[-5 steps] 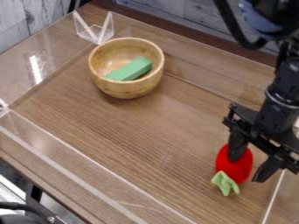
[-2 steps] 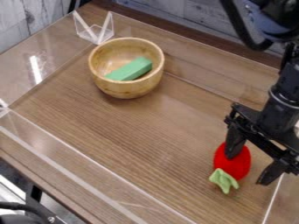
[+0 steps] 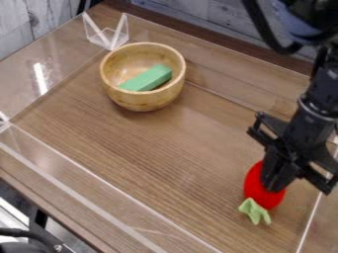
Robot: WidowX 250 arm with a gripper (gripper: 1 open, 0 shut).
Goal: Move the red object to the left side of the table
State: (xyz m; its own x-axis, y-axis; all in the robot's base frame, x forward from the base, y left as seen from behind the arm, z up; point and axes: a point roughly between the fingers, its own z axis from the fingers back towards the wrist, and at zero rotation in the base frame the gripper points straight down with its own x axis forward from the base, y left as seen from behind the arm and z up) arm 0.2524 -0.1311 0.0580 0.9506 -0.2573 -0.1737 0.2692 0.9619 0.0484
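Observation:
The red object [image 3: 264, 184], a small rounded toy fruit with a light green leafy stub [image 3: 254, 210] at its near end, lies on the brown wood-grain table [image 3: 158, 148] near the right edge. My black gripper [image 3: 287, 179] points straight down over it, its fingers closed in against the fruit's top and right side. The fruit's right half is hidden behind the fingers. The stub still reaches down to the tabletop.
A wooden bowl [image 3: 142, 77] holding a green block [image 3: 145, 78] stands at the back left. Low clear acrylic walls [image 3: 53, 168] edge the table, one running along the right side close to the gripper.
The fingers, spread either side of the fruit a second ago, have closed in on it. The fruit sits in much the same spot.

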